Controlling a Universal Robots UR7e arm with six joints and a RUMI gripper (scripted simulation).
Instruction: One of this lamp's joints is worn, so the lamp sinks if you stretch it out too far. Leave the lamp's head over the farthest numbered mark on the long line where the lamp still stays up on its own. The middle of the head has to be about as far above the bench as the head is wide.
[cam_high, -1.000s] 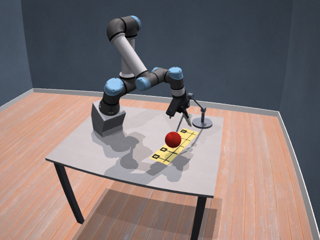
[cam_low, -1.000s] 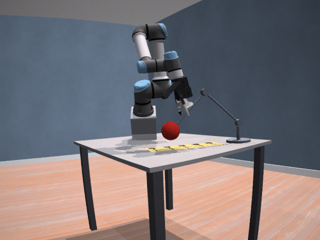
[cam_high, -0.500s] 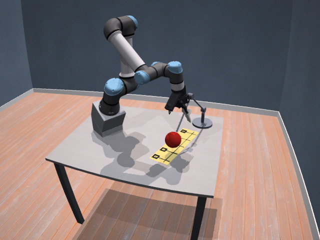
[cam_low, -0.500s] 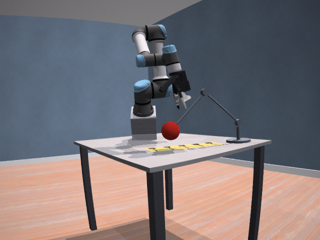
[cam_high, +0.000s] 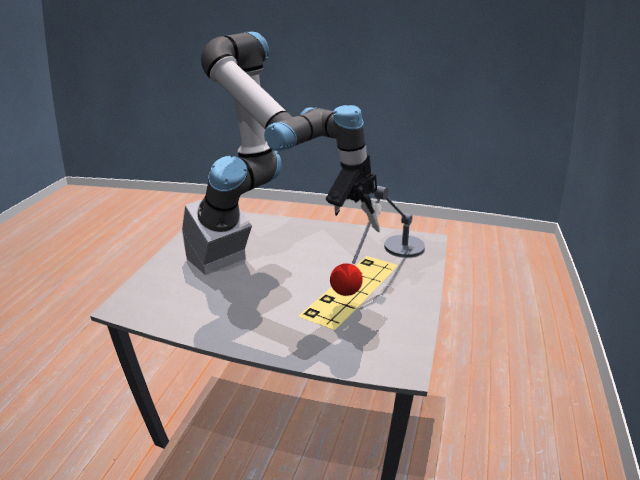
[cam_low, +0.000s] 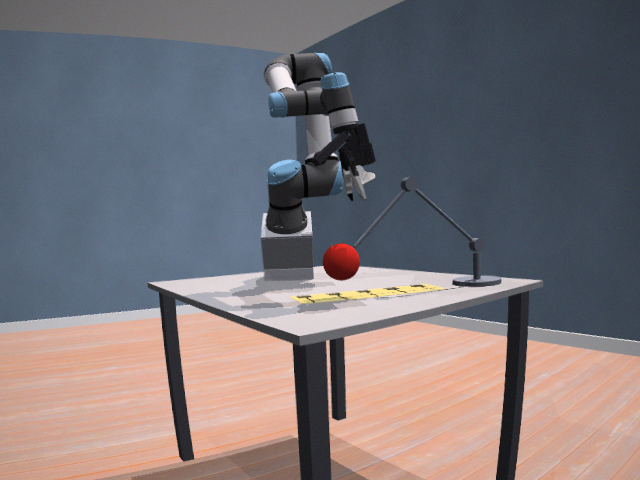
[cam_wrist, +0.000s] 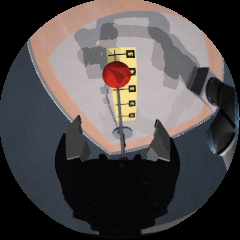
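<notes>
The lamp's red head (cam_high: 345, 279) (cam_low: 341, 261) (cam_wrist: 116, 74) hangs in the air above the bench (cam_high: 289, 330) (cam_low: 310, 330) (cam_wrist: 75, 60) — clear of its surface. Relative to that head, the yellow numbered strip (cam_high: 337, 316) (cam_low: 351, 295) (cam_wrist: 128, 111) lies below, the round lamp base (cam_high: 395, 248) (cam_low: 465, 282) (cam_wrist: 129, 132) stands well apart at the near-mark end, and the gripper (cam_high: 357, 219) (cam_low: 357, 197) (cam_wrist: 118, 117) is higher up — fingers spread fully, grasping nothing.

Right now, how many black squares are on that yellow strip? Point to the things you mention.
5 black squares (cam_high: 311, 313) (cam_low: 418, 286) (cam_wrist: 132, 103) line one edge of the yellow strip (cam_high: 372, 271) (cam_low: 354, 294) (cam_wrist: 126, 95); counting from the lamp's base (cam_high: 394, 248) (cam_low: 461, 282) (cam_wrist: 128, 134), the red ball (cam_high: 345, 279) (cam_low: 341, 261) (cam_wrist: 116, 74) overlaps the fourth.
</notes>
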